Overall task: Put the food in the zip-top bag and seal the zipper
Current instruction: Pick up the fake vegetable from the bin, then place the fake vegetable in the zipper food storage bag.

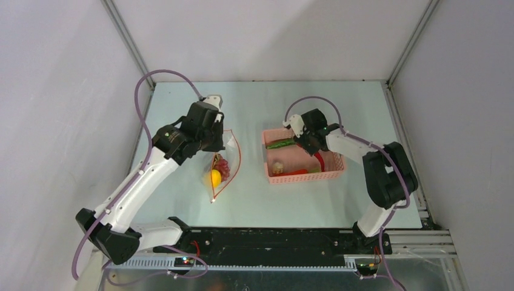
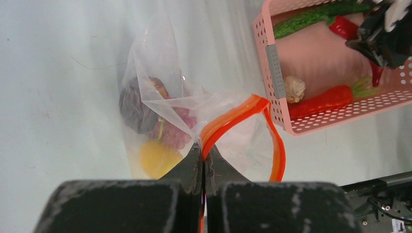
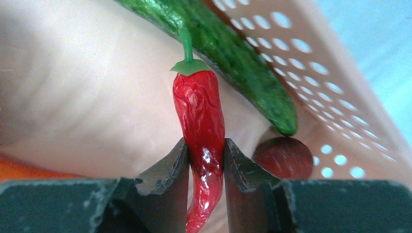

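Top view: the bag (image 1: pixel 222 168) lay on the table (image 1: pixel 182 109) in front of the left arm. A lemon (image 1: pixel 215 178) and a grape bunch (image 1: pixel 223 165) were already inside. The left gripper (image 1: pixel 225 142) sat at the bag's far end, and we couldn't read its jaws from up here. The pink basket (image 1: pixel 267 159) stood just to the right of the bag, not touching it. The right gripper (image 1: pixel 301 144) was down in the basket beside the green pod (image 1: pixel 280 144). The right arm was clearly the nearer one to the remaining food.

Left wrist view: the left gripper's jaws were pinched tight on the zipper (image 2: pixel 233 114). That held the orange-red strip up in a loop, so the mouth gaped toward the basket. The chili (image 2: pixel 344 26) showed beside the pod, partly under the right gripper. A carrot (image 2: pixel 325 99) and a garlic (image 2: pixel 294 89) also lay in the basket.

Right wrist view: the jaws were narrow and pressed on both flanks of the chili. Its long axis ran straight away from the wrist, stem far and tip toward us, so the grip crossed its short width. A dark round fruit (image 3: pixel 284 158) lay just right of the jaws. We judged the next carry goes to the arm's left, to the open mouth.

Writing: none was readable. The grey tab (image 2: pixel 273 70) on the basket looked blank.
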